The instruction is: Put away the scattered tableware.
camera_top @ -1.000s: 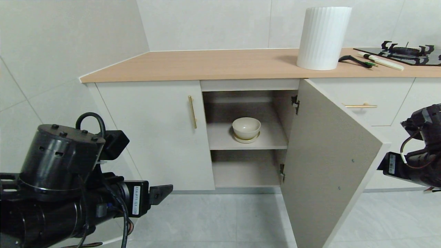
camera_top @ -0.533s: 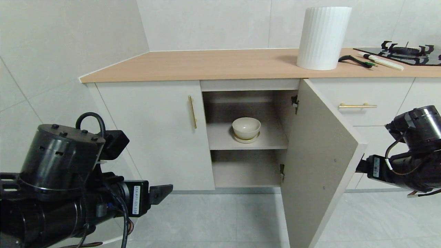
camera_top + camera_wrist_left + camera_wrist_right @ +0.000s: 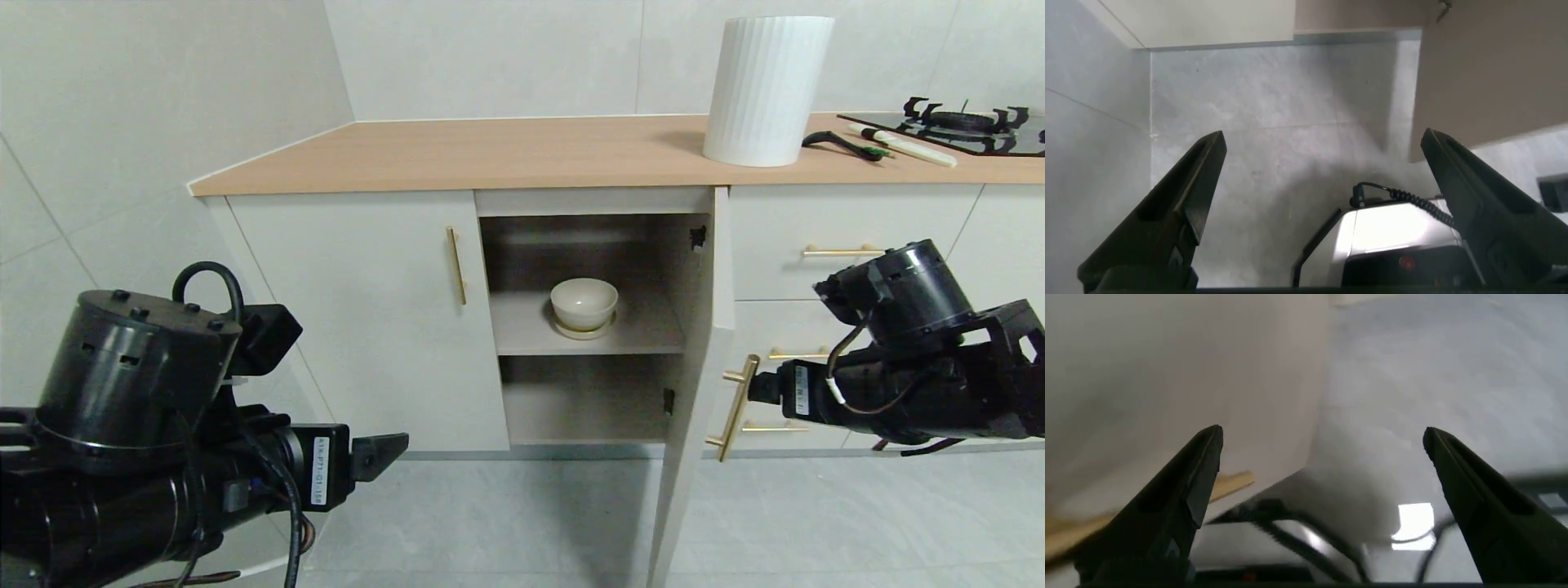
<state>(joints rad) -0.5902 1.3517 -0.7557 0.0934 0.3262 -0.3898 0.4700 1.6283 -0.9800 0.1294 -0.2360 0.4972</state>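
Observation:
A cream bowl (image 3: 584, 302) sits on a small plate (image 3: 583, 331) on the upper shelf inside the open cabinet. The cabinet door (image 3: 694, 392) stands nearly edge-on to me, with its gold handle (image 3: 737, 407) on the outer side. My right gripper (image 3: 748, 385) is against the door's outer face beside that handle. In the right wrist view it is open (image 3: 1323, 486), with the door panel (image 3: 1184, 376) and the handle (image 3: 1231, 485) close in front. My left gripper (image 3: 384, 454) hangs low at the left, open (image 3: 1323, 196) over the floor, holding nothing.
On the wooden counter (image 3: 490, 151) stand a tall white ribbed container (image 3: 767, 90), some utensils (image 3: 886, 147) and a gas hob (image 3: 967, 121). The left cabinet door (image 3: 367, 318) is closed. Drawers with gold handles (image 3: 841, 251) lie behind my right arm. Grey tiled floor (image 3: 506, 523) lies below.
The cabinet door has swung a long way toward closed, from wide open to nearly edge-on. My right arm has moved left with it. The left arm has barely shifted.

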